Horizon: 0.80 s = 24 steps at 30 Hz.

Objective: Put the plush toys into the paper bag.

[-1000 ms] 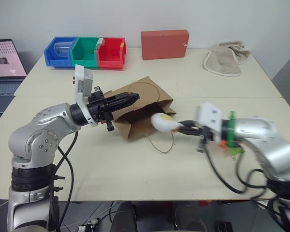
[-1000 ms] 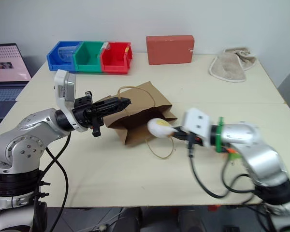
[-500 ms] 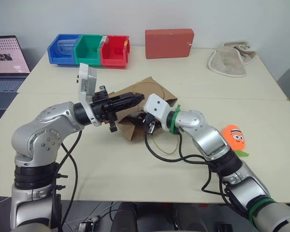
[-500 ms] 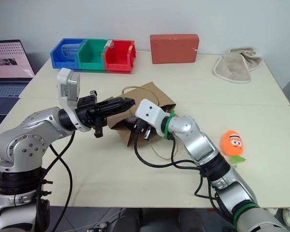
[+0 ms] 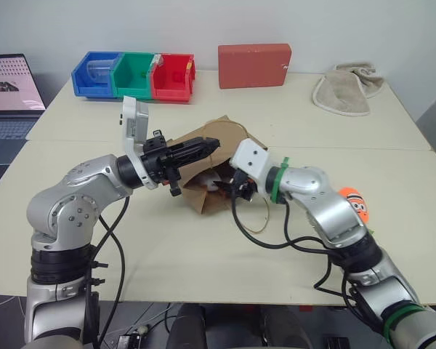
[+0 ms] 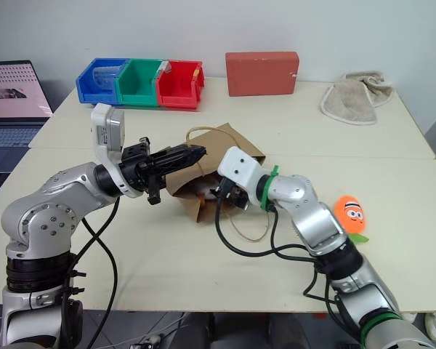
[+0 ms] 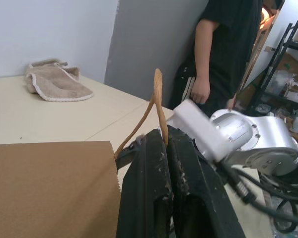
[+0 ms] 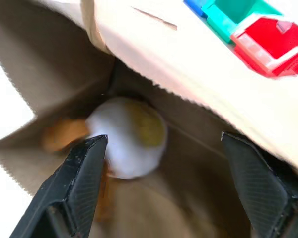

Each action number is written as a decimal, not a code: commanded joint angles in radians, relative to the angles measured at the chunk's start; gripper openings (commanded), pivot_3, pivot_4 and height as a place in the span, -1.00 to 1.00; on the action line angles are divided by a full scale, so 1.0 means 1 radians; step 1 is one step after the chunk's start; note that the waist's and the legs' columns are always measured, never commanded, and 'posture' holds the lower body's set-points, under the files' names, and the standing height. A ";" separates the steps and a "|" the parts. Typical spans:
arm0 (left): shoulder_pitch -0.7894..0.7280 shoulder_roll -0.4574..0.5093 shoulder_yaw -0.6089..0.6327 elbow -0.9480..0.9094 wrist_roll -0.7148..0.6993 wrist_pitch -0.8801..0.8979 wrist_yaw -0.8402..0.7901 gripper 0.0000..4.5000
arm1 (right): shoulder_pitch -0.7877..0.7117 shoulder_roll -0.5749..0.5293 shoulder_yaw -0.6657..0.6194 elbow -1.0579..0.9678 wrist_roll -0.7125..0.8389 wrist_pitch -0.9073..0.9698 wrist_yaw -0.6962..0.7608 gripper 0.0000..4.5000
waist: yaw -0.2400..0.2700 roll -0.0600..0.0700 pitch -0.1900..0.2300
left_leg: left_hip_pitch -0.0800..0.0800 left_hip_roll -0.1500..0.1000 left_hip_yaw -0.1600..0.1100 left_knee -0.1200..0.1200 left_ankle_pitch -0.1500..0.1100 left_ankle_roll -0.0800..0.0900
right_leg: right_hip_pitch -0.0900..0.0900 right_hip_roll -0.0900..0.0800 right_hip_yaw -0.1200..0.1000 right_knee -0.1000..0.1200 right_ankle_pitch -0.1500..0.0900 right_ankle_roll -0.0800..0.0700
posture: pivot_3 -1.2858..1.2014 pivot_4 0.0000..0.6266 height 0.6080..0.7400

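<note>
The brown paper bag (image 5: 236, 142) lies on its side mid-table, mouth toward me. My left gripper (image 5: 211, 147) is shut on the bag's cord handle (image 7: 156, 94) and holds the mouth up. At the mouth, my right gripper (image 8: 164, 144) stands open, its fingers (image 8: 84, 168) spread wide. The white egg plush toy (image 8: 129, 141) lies inside the bag, just past those fingers and free of them. To the right, the orange plush toy (image 6: 351, 212) rests on the table behind my right forearm.
A red box (image 5: 254, 65) and blue, green and red bins (image 5: 134, 75) stand along the table's far side. A beige cloth (image 5: 345, 91) lies at the back right. A laptop (image 5: 7, 87) sits far left. A person (image 7: 223, 49) stands beyond the table's right end.
My right gripper carried the white egg toy into the bag's mouth, opened and let it go inside. The left gripper kept its grip on the bag. The camera shifted slightly.
</note>
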 commanded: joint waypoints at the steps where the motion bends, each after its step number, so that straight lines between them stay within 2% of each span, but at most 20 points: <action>1: -0.024 -0.009 -0.001 0.001 0.006 -0.025 0.001 -1.00 | 0.043 -0.130 -0.144 -0.194 0.137 0.075 0.132 0.71 | 0.000 0.000 0.000 | 0.000 0.000 0.000 0.000 0.000 0.000 | 0.000 0.000 0.000 0.000 0.000 0.000 | 0.03 -0.52 1.00; 3: -0.029 -0.016 -0.008 0.013 0.018 -0.033 -0.003 -1.00 | 0.135 -0.315 -0.287 -0.276 0.210 0.068 0.266 0.71 | 0.018 0.000 0.000 | -0.001 -0.001 -0.001 0.000 0.000 0.000 | 0.001 0.000 -0.001 -0.002 0.000 0.000 | 0.03 -0.52 1.00; 6: -0.027 -0.016 -0.008 0.017 0.022 -0.037 -0.009 -1.00 | 0.250 -0.480 -0.392 -0.305 0.255 0.062 0.331 0.71 | 0.023 0.000 0.000 | -0.002 -0.001 -0.001 0.000 0.000 0.001 | 0.003 -0.001 -0.002 -0.009 0.000 0.000 | 0.03 -0.52 1.00; 8: -0.027 -0.016 -0.009 0.022 0.024 -0.041 -0.013 -1.00 | 0.361 -0.577 -0.459 -0.287 0.236 0.043 0.358 0.71 | 0.022 0.000 0.000 | -0.001 -0.001 0.000 0.000 0.000 0.001 | 0.003 -0.001 -0.001 -0.009 0.000 0.000 | 0.03 -0.52 1.00; 10: -0.024 -0.015 -0.011 0.026 0.027 -0.043 -0.017 -1.00 | 0.471 -0.661 -0.466 -0.224 0.136 -0.026 0.326 0.71 | 0.021 0.000 0.000 | 0.000 0.000 0.000 0.000 -0.001 0.001 | 0.004 -0.001 -0.001 -0.009 0.000 0.000 | 0.03 -0.52 1.00; 13: -0.021 -0.014 -0.013 0.024 0.030 -0.045 -0.020 -1.00 | 0.540 -0.708 -0.470 -0.177 0.087 -0.091 0.298 0.71 | 0.012 0.000 0.000 | 0.001 0.000 0.003 0.000 0.000 0.001 | 0.004 -0.001 0.002 -0.009 0.000 0.000 | 0.03 -0.52 1.00; 16: -0.020 -0.015 -0.012 0.018 0.029 -0.044 -0.018 -1.00 | 0.624 -0.758 -0.430 -0.042 -0.030 -0.192 0.256 0.71 | 0.008 0.000 0.000 | 0.002 0.000 0.004 0.001 0.000 0.001 | 0.004 -0.001 0.003 -0.009 0.000 0.001 | 0.03 -0.52 1.00; 19: -0.015 -0.016 -0.012 0.011 0.030 -0.043 -0.015 -1.00 | 0.622 -0.753 -0.391 0.031 -0.091 -0.271 0.213 0.71 | 0.005 0.000 0.000 | 0.002 -0.001 0.005 0.003 0.000 0.001 | 0.006 -0.001 0.004 -0.010 0.000 0.001 | 0.03 -0.52 1.00; 21: -0.004 -0.013 -0.009 -0.002 0.027 -0.039 -0.011 -1.00 | 0.588 -0.706 -0.384 0.046 -0.082 -0.253 0.188 0.71 | 0.001 0.000 0.000 | 0.002 -0.001 0.005 0.003 0.000 0.001 | 0.006 -0.001 0.005 -0.009 0.000 0.001 | 0.03 -0.52 1.00; 24: 0.001 -0.010 -0.006 -0.008 0.026 -0.038 -0.009 -1.00 | 0.573 -0.697 -0.370 0.067 -0.107 -0.270 0.176 0.44 | -0.003 0.000 0.000 | 0.003 0.000 0.005 0.003 0.000 0.001 | 0.006 -0.001 0.005 -0.009 0.000 0.001 | 0.03 -0.52 1.00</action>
